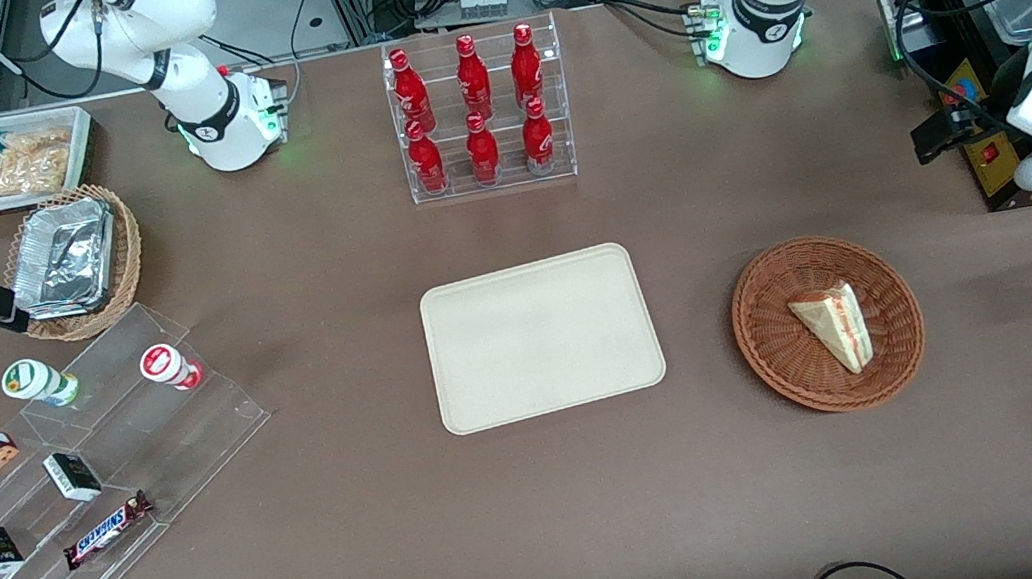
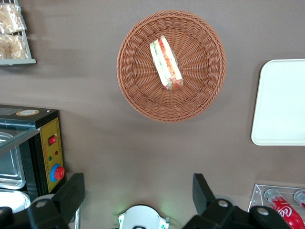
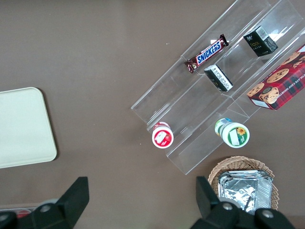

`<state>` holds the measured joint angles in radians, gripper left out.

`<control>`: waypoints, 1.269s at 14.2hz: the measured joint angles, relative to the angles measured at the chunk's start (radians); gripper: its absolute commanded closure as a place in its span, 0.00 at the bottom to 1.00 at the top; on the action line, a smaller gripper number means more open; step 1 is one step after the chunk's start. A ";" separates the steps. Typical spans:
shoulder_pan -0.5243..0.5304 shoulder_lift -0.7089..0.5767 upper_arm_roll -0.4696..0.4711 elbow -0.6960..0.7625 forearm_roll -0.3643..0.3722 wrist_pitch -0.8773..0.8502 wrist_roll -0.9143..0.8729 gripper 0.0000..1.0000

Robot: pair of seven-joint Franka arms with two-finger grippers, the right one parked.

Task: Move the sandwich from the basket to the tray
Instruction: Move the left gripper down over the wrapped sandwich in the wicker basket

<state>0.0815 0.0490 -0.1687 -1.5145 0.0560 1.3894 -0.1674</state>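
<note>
Sandwich wedge of pale bread with red and green filling lies loose on its side in the round reddish-brown wicker basket, untouched. Beside it on the brown worktop the flat cream rectangular tray waits bare. Parked high toward the working arm's end, the left gripper has its fingers spread wide, holding nothing, probably ready to descend.

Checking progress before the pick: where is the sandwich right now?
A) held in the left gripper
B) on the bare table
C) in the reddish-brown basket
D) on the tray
C: the sandwich lies in the basket; the tray is bare, and the left gripper hangs open, apart from the basket and holding nothing.
</note>
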 measured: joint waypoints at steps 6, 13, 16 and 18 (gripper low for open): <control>0.004 0.019 -0.003 0.003 0.001 -0.015 -0.007 0.00; 0.025 0.284 0.000 -0.047 0.004 0.214 -0.098 0.00; 0.024 0.371 -0.004 -0.075 0.003 0.365 -0.228 0.00; 0.018 0.425 -0.008 -0.080 0.003 0.457 -0.346 0.00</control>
<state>0.0995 0.4735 -0.1771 -1.5946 0.0588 1.8461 -0.5135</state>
